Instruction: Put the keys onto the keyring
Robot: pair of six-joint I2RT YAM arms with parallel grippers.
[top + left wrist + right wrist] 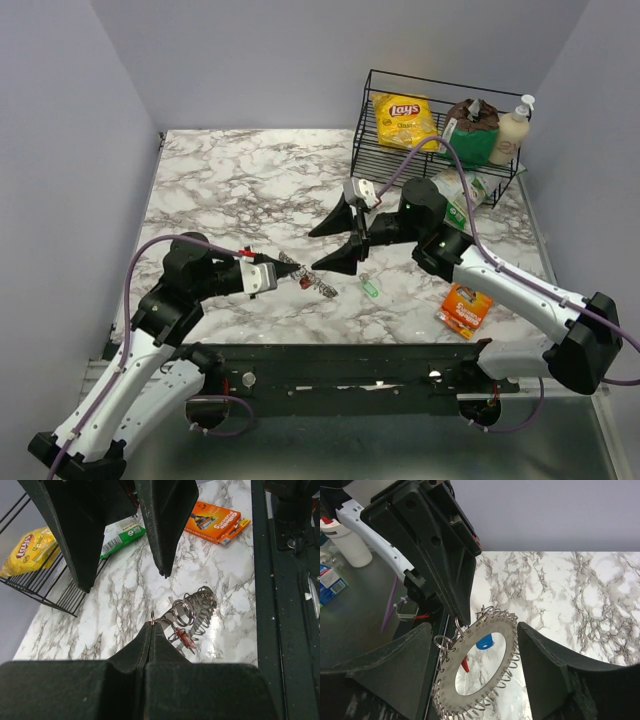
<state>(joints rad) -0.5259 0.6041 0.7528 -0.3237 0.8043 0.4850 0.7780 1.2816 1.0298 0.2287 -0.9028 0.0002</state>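
The keyring (449, 677) hung tilted, high over the marble table (220, 190), about midway across. A red key (465, 665) dangled at its rim and a blue key (484, 642) showed through its open centre. My left pincer (152, 625) was clenched on a small loop at the keyring's rim. My right pincer (312, 252) was spread wide, one finger either side of the ring; whether they touched it I could not tell. The pale green key (369, 287) lay just right, the orange packet (465, 308) farther right.

Grey keyring (445, 690), red key (465, 665), blue key (484, 642), marbled table (560, 590).
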